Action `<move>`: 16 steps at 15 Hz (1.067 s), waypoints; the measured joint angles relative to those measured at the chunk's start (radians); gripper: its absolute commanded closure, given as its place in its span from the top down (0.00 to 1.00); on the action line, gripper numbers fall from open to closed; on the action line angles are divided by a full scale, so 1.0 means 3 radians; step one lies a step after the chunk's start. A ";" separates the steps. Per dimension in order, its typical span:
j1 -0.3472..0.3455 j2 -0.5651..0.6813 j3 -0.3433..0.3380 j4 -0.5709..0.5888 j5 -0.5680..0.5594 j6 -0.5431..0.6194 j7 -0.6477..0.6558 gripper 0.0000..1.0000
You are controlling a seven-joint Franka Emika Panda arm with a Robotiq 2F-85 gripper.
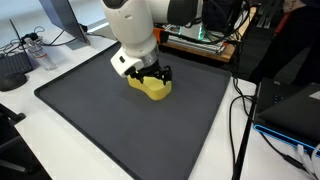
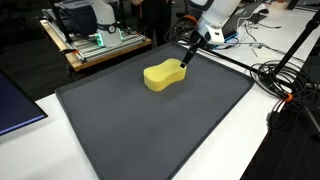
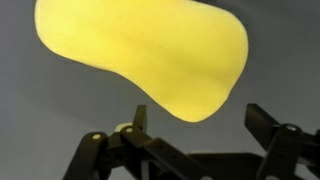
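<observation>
I have the gripper (image 1: 155,74) low over the yellow sponge (image 1: 150,88). The sponge lies flat on the dark grey mat (image 1: 110,120), in the half of the mat farther from the camera in both exterior views. In the wrist view the 2 fingers (image 3: 137,118) stand spread wide with nothing between them, so the hand is released. The sponge's narrower lobe points towards the gap from ahead, short of the fingertips. In an exterior view the gripper sits at 1 end of the sponge (image 2: 165,74), above and just beside it; I cannot tell whether a finger touches the foam. The sponge is peanut-shaped, with 2 rounded lobes and a pinched waist. The mat covers most of a white table (image 2: 255,150). Off the mat, black cables (image 2: 285,80) trail along the table's edge, a wooden cart (image 2: 100,48) with electronics stands behind, and a monitor (image 1: 62,15) stands well apart from the sponge
</observation>
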 measured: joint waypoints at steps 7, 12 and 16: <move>-0.0137 -0.0775 -0.0074 -0.0898 0.0236 0.0684 0.0345 1.00; -0.0087 -0.1291 -0.0090 -0.1300 0.0237 0.0727 0.0887 1.00; 0.0051 -0.1659 -0.0081 -0.1426 0.0176 0.0598 0.1446 1.00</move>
